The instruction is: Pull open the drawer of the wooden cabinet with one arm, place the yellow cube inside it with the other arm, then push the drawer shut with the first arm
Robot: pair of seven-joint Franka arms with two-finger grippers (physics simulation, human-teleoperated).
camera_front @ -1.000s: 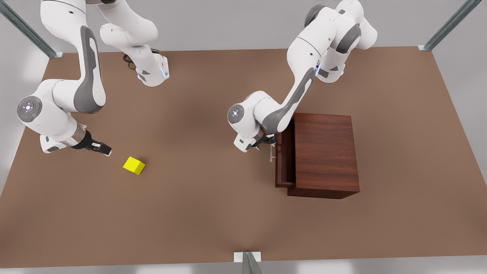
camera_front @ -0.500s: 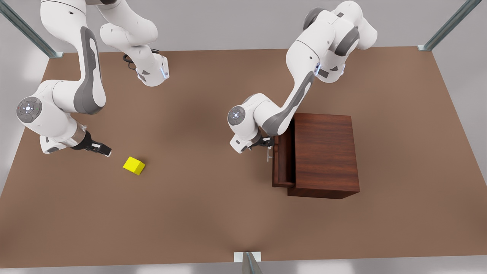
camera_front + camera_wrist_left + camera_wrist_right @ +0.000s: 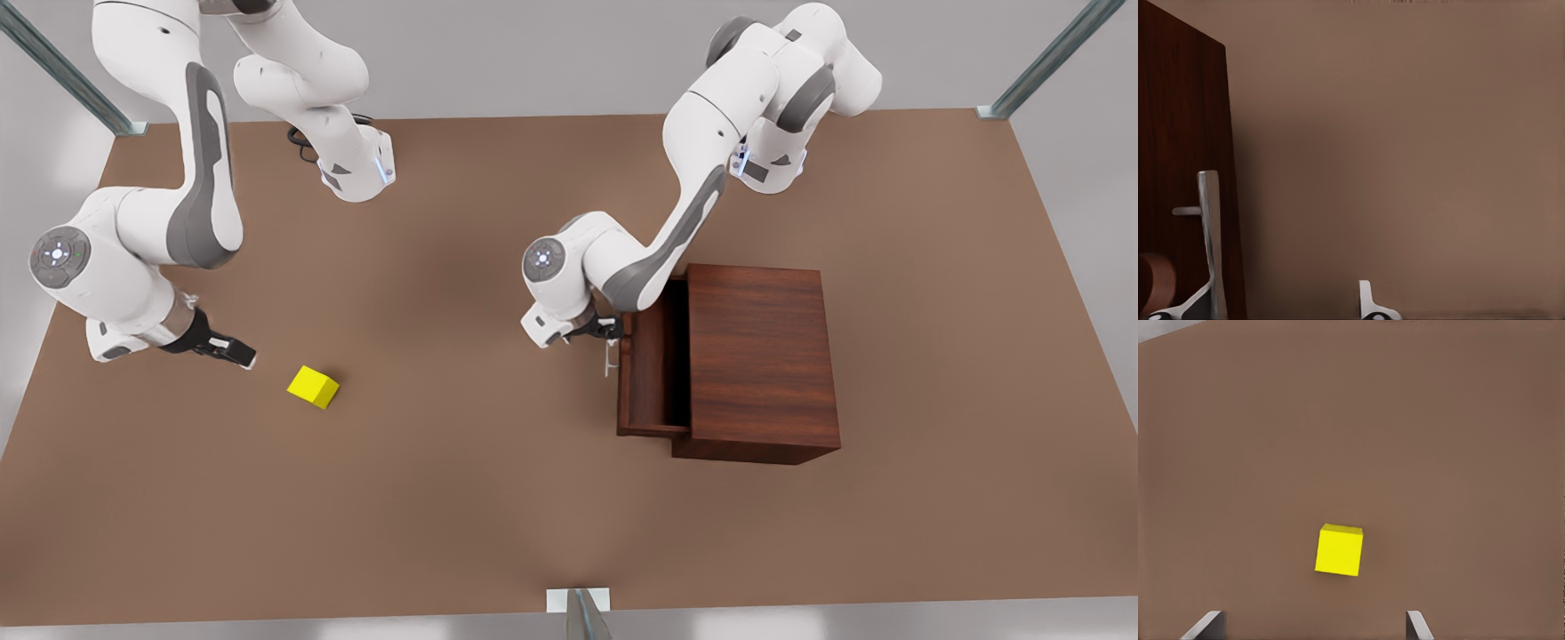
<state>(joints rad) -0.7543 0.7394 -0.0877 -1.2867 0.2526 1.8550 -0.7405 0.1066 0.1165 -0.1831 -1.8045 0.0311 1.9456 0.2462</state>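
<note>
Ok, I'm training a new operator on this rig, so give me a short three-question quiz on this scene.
1. True or false: the yellow cube already lies inside the drawer.
2. Which claw is at the drawer's handle? A) left claw B) right claw C) neither
3. Fill in: the drawer of the wooden cabinet is partly ____.

Key:
1. False. The cube sits on the table, just ahead of the right claw.
2. A
3. open
</note>
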